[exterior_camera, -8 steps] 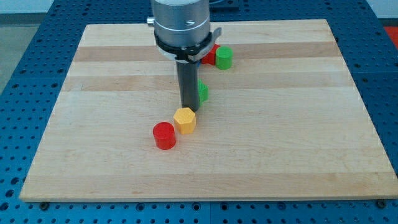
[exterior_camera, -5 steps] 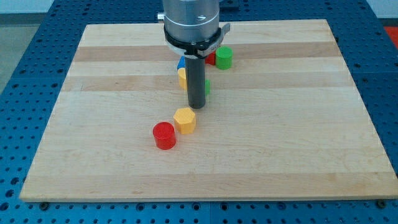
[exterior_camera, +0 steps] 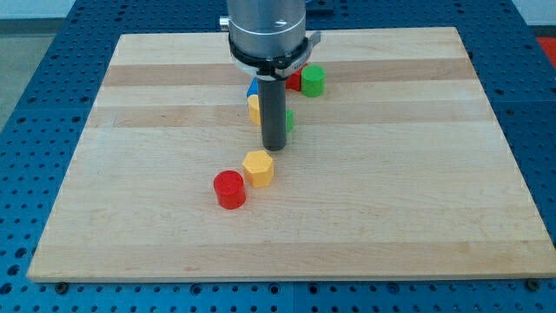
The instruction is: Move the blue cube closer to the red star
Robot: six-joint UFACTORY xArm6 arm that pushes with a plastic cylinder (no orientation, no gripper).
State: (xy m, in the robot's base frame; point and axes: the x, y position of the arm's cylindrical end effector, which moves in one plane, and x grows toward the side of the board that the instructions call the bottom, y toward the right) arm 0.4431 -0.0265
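Nearest the view's bottom on the pale wooden table [exterior_camera: 417, 200] sit a red cylinder [exterior_camera: 230, 189] and, touching it, an orange hexagonal block [exterior_camera: 258, 167], with my tip [exterior_camera: 274, 147] just beyond them — there are no fingers, only the bare rod. Behind the rod a yellow block [exterior_camera: 254, 109], a green block [exterior_camera: 289, 121] and the blue cube [exterior_camera: 253, 88] show only as slivers. Farther up, the red star [exterior_camera: 295, 81] is half hidden beside a green cylinder [exterior_camera: 314, 80] — blue pegboard surrounds the table.
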